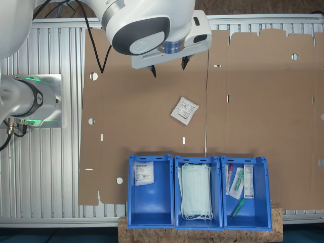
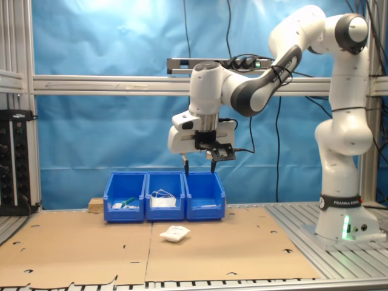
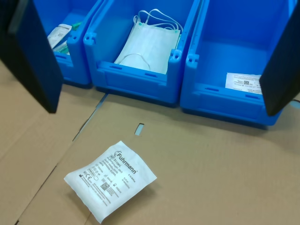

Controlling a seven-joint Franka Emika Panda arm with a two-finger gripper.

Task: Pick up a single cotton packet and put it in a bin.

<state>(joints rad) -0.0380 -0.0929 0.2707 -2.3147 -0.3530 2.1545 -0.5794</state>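
Cotton packet (image 1: 185, 110) (image 2: 174, 233) (image 3: 110, 180) lies flat and loose on the brown cardboard sheet (image 1: 152, 126) (image 2: 91, 248) covering the surface, in front of the row of bins, touching none of them. Metal slatted surface (image 1: 40, 167) shows around the cardboard; a blue curtain (image 2: 91, 133) hangs behind the row in the second exterior view.

3 blue bins stand side by side, touching. The bin (image 1: 150, 190) (image 2: 205, 194) (image 3: 234, 61) at the first exterior view's left end holds 1 flat white packet (image 1: 144, 173) (image 3: 243, 80) against its wall. Middle bin (image 1: 198, 192) (image 2: 165, 195) (image 3: 140, 51) holds pale green face masks (image 1: 196, 191) (image 3: 147, 44). Third bin (image 1: 246, 192) (image 2: 125, 196) holds tubes and narrow packets (image 1: 238, 185).

Claw (image 1: 168, 66) (image 2: 199, 168) hangs in the air with fingers spread, holding nothing. It is well above the packet; in the first exterior view it sits on the far side of the packet from the bins. In the wrist view, dark fingers (image 3: 33, 56) frame the bins, packet below between them.
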